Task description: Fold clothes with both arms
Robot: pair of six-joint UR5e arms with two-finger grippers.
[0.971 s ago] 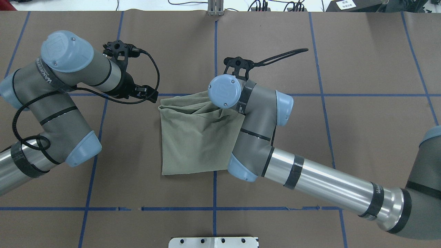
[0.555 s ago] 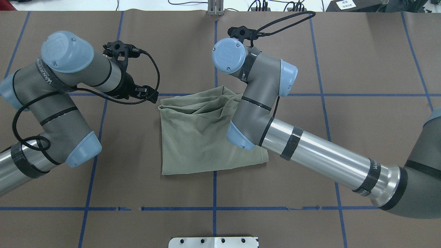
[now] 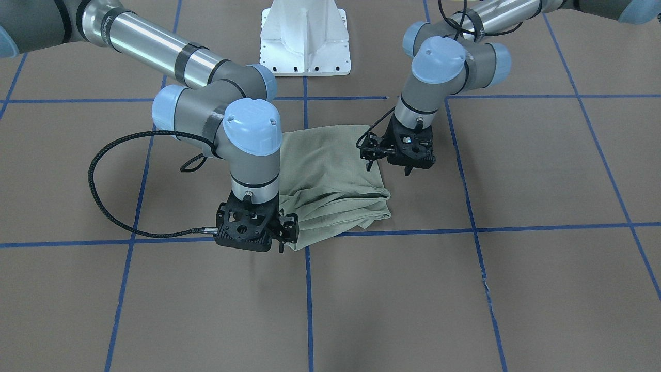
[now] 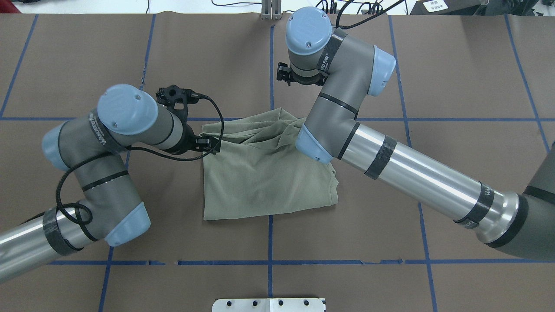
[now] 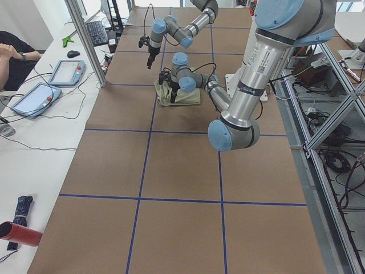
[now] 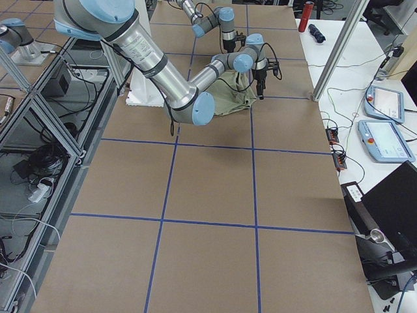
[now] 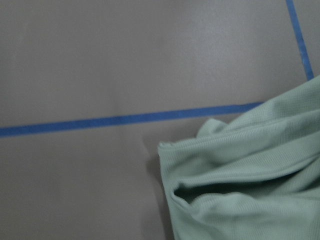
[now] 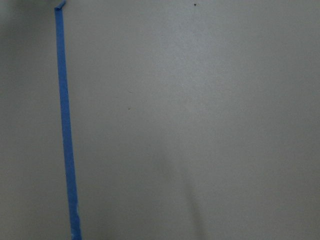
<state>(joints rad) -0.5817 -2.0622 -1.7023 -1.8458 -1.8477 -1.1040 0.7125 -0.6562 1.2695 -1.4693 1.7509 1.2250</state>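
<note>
One sage-green shirt (image 4: 264,173) lies folded at the middle of the table (image 4: 455,86), its far edge bunched, with bare brown surface open on every side. Of my two grippers, my left gripper (image 3: 406,168) hangs at the shirt's far left corner and my right gripper (image 5: 149,61) hangs over bare table beyond the far edge. The left one's fingers are spread wide open; the right one's are mostly hidden, so I cannot tell whether it is spread or closed.

L arm (image 4: 102,190), R arm (image 4: 416,173), wrists down

Sage-green shirt (image 4: 264,182) lies folded into a rough square on the worktop (image 4: 455,78), far edge rumpled. Left arm (image 4: 108,147) and right arm (image 4: 403,171) bend over that edge.
</note>
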